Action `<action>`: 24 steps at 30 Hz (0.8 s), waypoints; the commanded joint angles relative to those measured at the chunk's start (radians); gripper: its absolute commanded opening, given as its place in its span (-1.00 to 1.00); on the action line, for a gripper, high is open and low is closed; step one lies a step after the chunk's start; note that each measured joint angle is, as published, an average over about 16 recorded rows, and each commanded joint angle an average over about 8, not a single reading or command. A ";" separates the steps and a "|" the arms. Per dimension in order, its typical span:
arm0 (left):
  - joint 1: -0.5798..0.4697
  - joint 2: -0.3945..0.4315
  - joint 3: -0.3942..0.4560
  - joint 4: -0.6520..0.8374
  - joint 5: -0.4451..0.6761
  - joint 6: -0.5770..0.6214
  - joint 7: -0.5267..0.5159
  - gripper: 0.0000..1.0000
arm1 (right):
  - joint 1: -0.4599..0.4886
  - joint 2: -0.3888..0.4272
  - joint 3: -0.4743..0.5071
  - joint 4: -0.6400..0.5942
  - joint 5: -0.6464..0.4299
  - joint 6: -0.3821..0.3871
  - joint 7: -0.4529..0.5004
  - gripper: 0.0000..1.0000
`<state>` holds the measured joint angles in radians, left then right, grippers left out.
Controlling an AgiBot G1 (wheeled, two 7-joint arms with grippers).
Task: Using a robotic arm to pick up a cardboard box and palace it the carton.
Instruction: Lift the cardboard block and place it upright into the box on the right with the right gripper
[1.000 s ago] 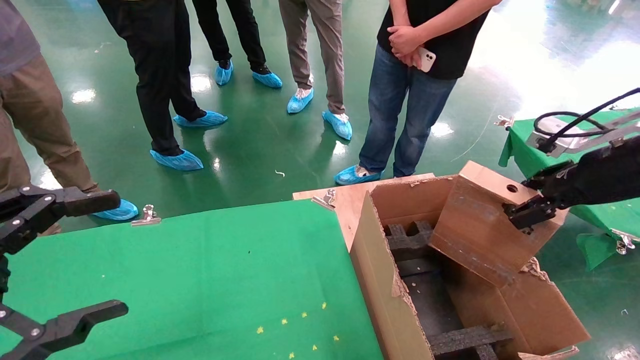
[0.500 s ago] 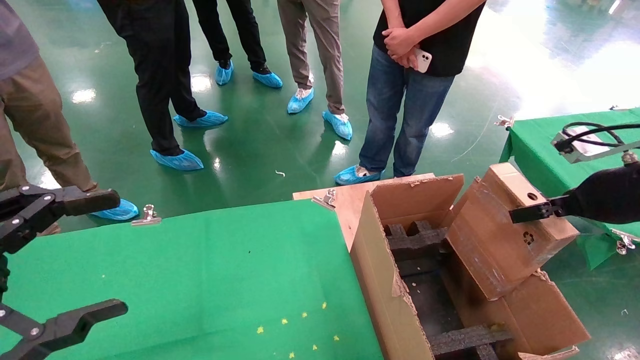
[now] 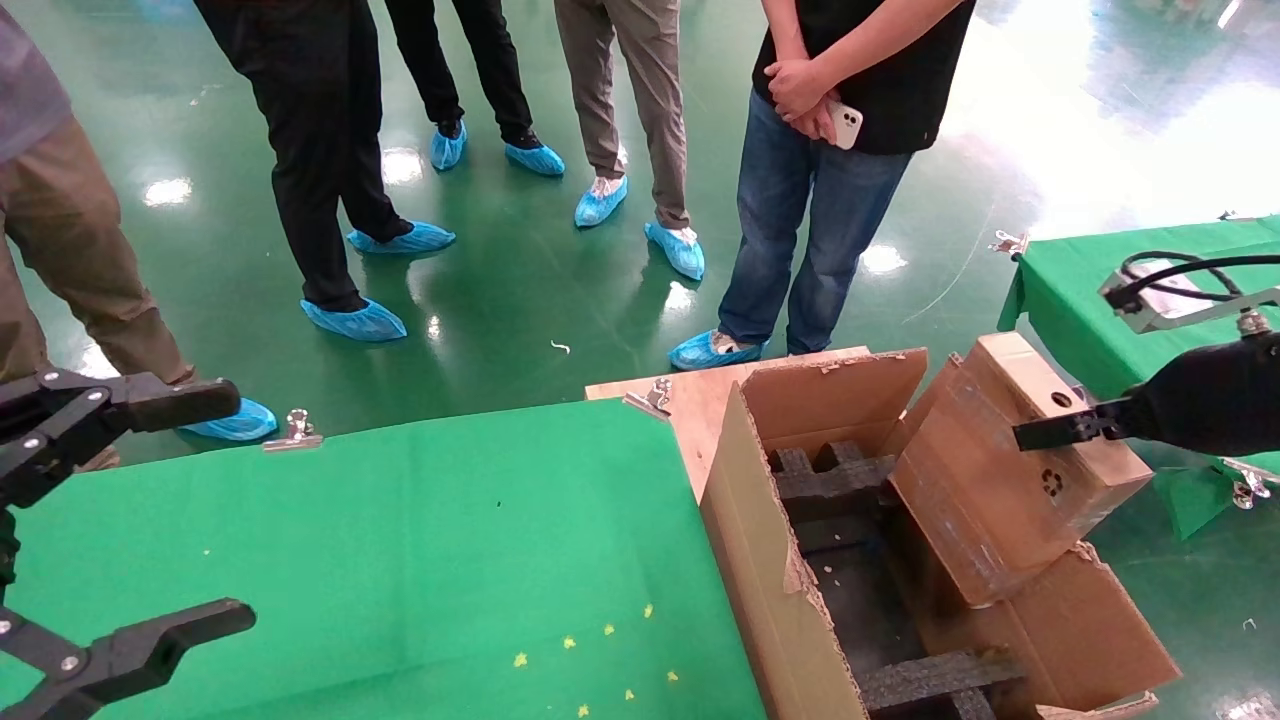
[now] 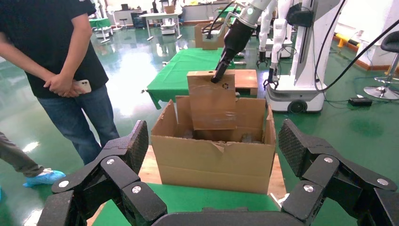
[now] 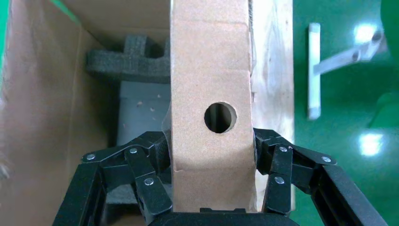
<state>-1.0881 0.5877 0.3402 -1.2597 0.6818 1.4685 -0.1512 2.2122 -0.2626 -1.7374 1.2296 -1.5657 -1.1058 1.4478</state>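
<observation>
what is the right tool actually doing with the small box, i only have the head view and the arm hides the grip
Observer: In the right wrist view the right tool is shut on the cardboard box, a finger pressed to each side below the round hole.
Operator: is it inside the carton yet
Observer: Partly. The left wrist view shows its lower end below the carton rim, most of it standing above.
Operator: what's under it
Observer: Black foam inserts beside a grey floor, seen in the right wrist view.
Operator: left tool?
Observer: The left tool is open, apart from the carton.
</observation>
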 commanded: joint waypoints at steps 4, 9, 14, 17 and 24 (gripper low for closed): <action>0.000 0.000 0.000 0.000 0.000 0.000 0.000 1.00 | -0.009 0.005 -0.006 0.024 -0.012 0.011 0.047 -1.00; 0.000 0.000 0.000 0.000 0.000 0.000 0.000 1.00 | -0.027 0.023 -0.022 0.091 -0.067 0.048 0.118 -1.00; 0.000 0.000 0.000 0.000 0.000 0.000 0.000 1.00 | -0.053 0.019 -0.040 0.113 -0.121 0.091 0.175 -1.00; 0.000 0.000 0.000 0.000 0.000 0.000 0.000 1.00 | -0.069 0.013 -0.049 0.115 -0.143 0.111 0.205 -1.00; 0.000 0.000 0.000 0.000 0.000 0.000 0.000 1.00 | -0.103 0.003 -0.068 0.116 -0.179 0.156 0.263 -1.00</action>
<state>-1.0882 0.5876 0.3405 -1.2595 0.6816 1.4684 -0.1510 2.1063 -0.2602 -1.8061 1.3452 -1.7429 -0.9463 1.7062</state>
